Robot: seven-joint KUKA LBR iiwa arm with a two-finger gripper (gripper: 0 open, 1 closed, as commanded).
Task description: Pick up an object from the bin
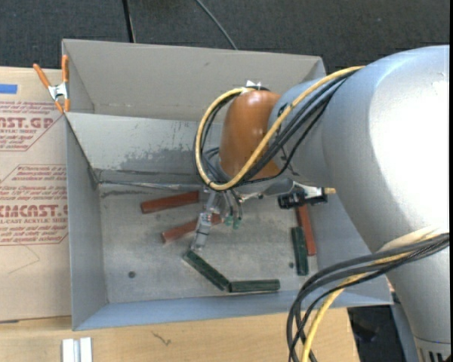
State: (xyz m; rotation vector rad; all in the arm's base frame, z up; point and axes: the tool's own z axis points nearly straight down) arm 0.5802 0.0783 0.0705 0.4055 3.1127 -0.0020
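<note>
Grey metal bin (pixel 83 232), a few loose sticks on the floor, no heap.

Near edge first: two dark green sticks in a rough L. The diagonal green stick (pixel 206 270) runs up towards the tool, the flat green stick (pixel 254 285) lies parallel to the near edge, and their ends meet or nearly meet. By the arm-side wall, a third green stick (pixel 298 251) points near-to-far, with a red-brown stick (pixel 309 231) just beside it, partly under the arm.

Mid-floor: the tool (pixel 202 232) is low over the floor, crossing over the short brown stick (pixel 179 234). We can't tell how far the tool is open, or whether it touches the stick. We see nothing held in it.

Key relation: the short brown stick runs under the tool and shows on both sides of it. Its long axis goes across the bin, with the arm-side end tilted slightly to the far side. So the tool is across the stick, inward from its arm-side end. Our read: the next move needs a small shift along the stick, away from the arm, then a close across its narrow width.

Risk, as we judge it: the diagonal green stick's upper end is near the tool and could get nudged.

Farther back: the long brown stick (pixel 170 201), roughly parallel to the short one, lies near the foot of the far wall, apart from the tool. The orange cover (pixel 245 138) on the wrist sits above that area.
</note>
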